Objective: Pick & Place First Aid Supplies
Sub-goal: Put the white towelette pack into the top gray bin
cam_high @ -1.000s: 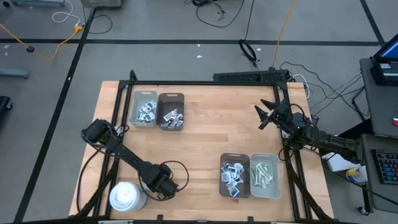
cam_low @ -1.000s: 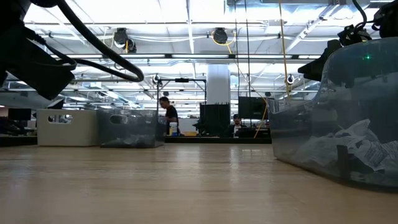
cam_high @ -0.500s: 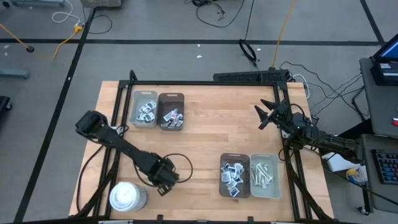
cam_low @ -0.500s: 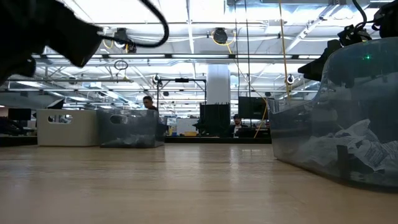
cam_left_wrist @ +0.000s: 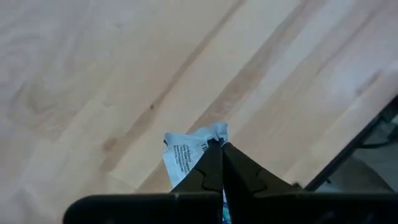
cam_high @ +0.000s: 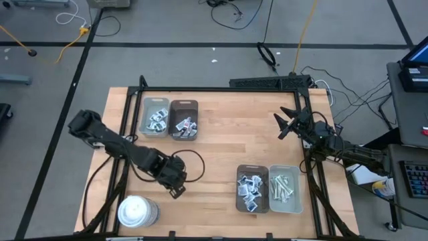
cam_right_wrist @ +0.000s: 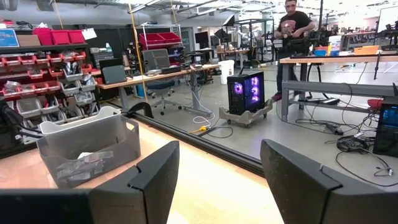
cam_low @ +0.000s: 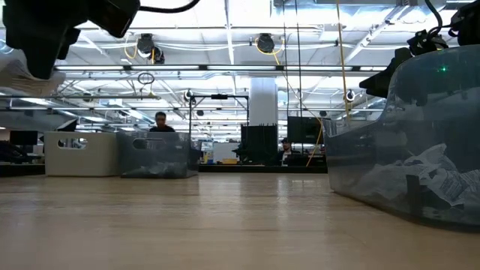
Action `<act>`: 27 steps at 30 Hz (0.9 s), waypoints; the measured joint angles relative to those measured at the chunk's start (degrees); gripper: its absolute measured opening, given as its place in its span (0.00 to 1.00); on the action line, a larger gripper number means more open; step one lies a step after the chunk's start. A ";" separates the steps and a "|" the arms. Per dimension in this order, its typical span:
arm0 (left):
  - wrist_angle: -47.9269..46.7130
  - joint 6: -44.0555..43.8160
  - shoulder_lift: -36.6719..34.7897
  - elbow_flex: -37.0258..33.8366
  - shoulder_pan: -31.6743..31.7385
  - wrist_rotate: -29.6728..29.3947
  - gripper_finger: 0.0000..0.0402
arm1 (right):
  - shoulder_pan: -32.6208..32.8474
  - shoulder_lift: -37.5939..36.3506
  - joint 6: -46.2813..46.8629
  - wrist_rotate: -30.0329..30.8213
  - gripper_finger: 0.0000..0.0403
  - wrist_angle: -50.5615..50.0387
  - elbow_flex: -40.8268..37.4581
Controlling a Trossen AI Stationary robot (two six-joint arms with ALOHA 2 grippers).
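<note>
Pinching a crumpled white packet (cam_left_wrist: 189, 155) with dark-blue print, the left gripper (cam_high: 175, 188) is hanging lower left of centre, packet poking forward past the fingertips. Right gripper (cam_high: 283, 124) is waiting part open at the right edge.

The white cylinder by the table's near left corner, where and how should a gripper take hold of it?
Judging by the high view, the white cylinder stands upright showing its round top, so grip its curved side wall with wide jaws. Come from its right, over bare table; the table edge lies on its left. It looks wide, so the fingers may not span it.
</note>
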 joint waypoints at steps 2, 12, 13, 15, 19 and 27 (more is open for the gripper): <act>-1.23 -0.38 -0.62 0.00 1.00 0.02 0.00 | 0.00 -0.02 0.02 0.00 0.55 0.00 0.00; -4.61 8.94 -3.59 -0.02 16.83 -0.16 0.00 | 0.00 0.00 0.02 0.00 0.55 0.00 0.00; -4.66 9.96 -3.90 0.04 18.91 -0.04 0.00 | 0.00 0.00 0.00 -0.03 0.55 0.00 -0.01; -5.61 12.19 -4.35 0.11 22.93 -0.10 0.00 | 0.00 0.00 0.01 0.00 0.55 0.00 -0.01; -6.74 17.07 -5.04 0.09 31.15 0.03 0.00 | 0.00 0.00 0.02 -0.02 0.55 0.00 -0.02; -10.12 25.12 -5.19 0.07 47.14 1.70 0.00 | 0.00 0.00 0.00 0.00 0.55 0.00 0.00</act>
